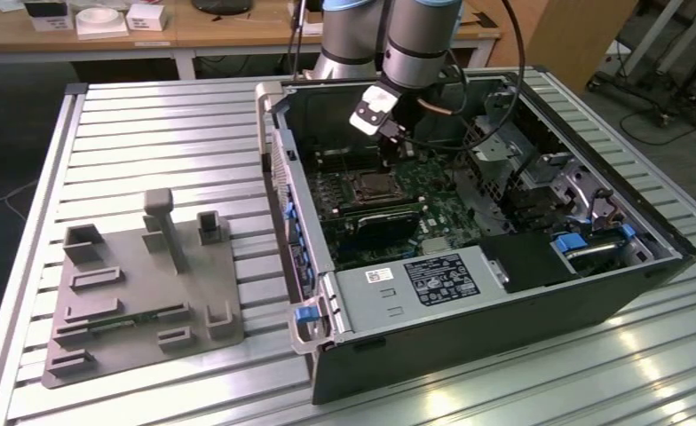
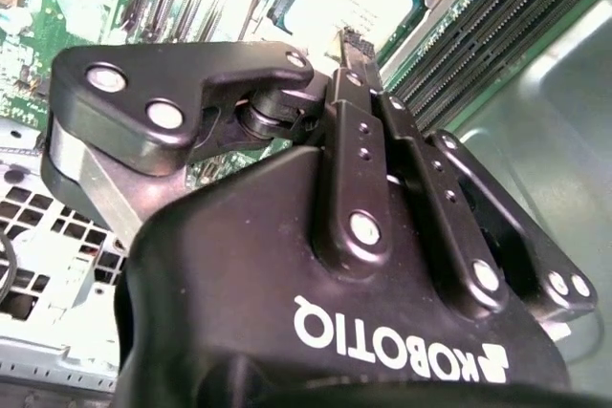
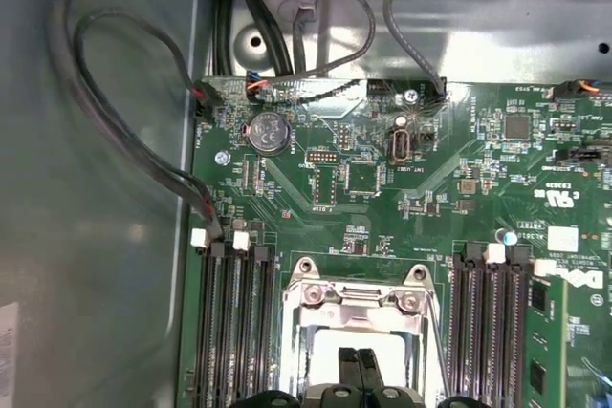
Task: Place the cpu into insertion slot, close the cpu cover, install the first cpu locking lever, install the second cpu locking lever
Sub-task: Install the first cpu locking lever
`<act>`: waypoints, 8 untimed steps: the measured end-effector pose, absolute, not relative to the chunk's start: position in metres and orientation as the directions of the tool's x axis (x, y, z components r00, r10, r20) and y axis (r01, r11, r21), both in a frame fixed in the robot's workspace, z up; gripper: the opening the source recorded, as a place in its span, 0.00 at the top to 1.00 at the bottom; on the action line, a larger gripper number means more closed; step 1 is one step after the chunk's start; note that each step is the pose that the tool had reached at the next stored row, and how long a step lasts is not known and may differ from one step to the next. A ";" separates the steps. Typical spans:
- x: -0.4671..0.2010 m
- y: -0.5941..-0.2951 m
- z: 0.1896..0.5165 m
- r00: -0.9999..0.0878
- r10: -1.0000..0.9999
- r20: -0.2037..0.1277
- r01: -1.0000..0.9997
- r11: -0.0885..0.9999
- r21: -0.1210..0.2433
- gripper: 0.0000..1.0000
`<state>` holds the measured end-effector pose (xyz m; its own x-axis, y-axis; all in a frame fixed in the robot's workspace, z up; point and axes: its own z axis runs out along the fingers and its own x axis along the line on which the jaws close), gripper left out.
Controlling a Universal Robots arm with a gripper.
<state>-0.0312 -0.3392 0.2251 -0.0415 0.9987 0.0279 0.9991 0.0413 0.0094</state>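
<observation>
Fingers pressed together on nothing visible, the hand (image 3: 359, 364) hangs just above the insertion slot (image 1: 372, 186). The cpu (image 3: 323, 351) looks seated, so cover-or-lever work seems in hand, demanding precise contact.

A robotics lab bench.
An open computer case (image 1: 478, 293) lay on a ribbed metal table (image 1: 146, 115) beneath a robot arm (image 1: 419, 35); a grey jig plate (image 1: 135, 302) sat beside the case, and wooden desks (image 1: 206, 31) with trailing cables stood beyond it.

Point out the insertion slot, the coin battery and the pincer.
insertion slot (image 1: 371, 186), exterior view, its centre.
coin battery (image 3: 269, 131), first wrist view, its face.
pincer (image 3: 359, 362), first wrist view, between fingertips.
</observation>
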 end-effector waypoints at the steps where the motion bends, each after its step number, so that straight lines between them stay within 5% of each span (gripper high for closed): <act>1: -0.031 -0.339 0.227 -0.042 0.999 0.028 0.999 0.041 0.009 0.89; 8: -0.031 -0.339 0.241 -0.042 0.999 0.028 0.999 0.041 0.009 0.89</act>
